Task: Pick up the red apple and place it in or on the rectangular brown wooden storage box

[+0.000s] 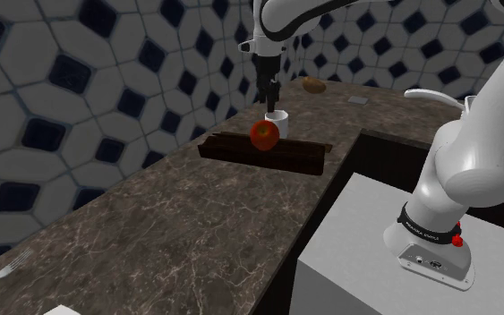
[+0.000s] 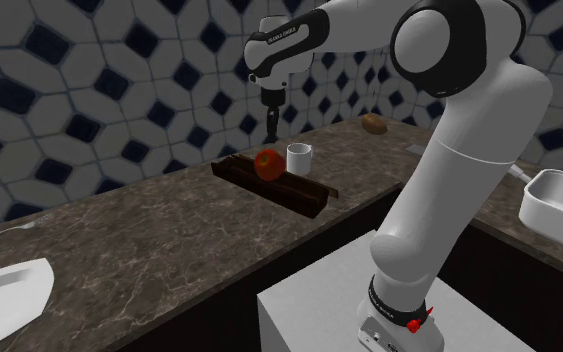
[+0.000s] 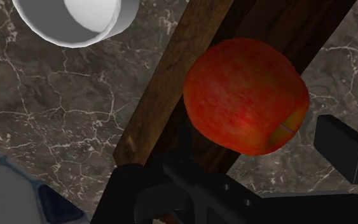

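My gripper (image 1: 270, 102) hangs just above red apple (image 1: 264, 134), jaws apart, touching nothing. Apple rests in brown wooden box (image 1: 301, 157) toward wall edge of counter (image 1: 151, 234), beside white cup (image 1: 279, 117); likely delivered, so grip unneeded.

Arm (image 1: 470, 157) stretched forward, tool (image 1: 270, 102) pointing down, fingers (image 3: 346, 149) apart.

Red apple (image 3: 244, 95); dark brown box (image 1: 286, 157); white cup (image 2: 298, 158); brown marbled counter (image 1: 151, 233).
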Controlling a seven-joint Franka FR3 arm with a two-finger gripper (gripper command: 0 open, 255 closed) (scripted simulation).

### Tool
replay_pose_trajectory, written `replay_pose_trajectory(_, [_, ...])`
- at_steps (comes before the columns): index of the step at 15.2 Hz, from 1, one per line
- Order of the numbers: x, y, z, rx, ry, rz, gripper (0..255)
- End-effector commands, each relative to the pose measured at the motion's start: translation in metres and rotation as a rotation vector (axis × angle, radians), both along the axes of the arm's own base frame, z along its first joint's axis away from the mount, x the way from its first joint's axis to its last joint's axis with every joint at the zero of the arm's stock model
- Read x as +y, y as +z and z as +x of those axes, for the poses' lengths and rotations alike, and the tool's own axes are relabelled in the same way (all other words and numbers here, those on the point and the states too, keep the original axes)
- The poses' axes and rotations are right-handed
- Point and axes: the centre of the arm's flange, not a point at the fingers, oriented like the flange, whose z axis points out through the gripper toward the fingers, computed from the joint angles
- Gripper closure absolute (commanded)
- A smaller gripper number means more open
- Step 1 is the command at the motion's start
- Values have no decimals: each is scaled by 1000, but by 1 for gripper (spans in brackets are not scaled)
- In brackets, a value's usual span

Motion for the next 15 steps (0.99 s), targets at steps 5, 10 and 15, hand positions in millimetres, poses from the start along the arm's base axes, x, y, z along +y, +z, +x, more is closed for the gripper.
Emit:
replay_pose_trajectory(5, [-1,26,-1,0,0,0,0])
replay_pose_trajectory(10, [-1,50,-1,0,0,0,0])
replay_pose_trajectory(15, [-1,50,-1,0,0,0,0])
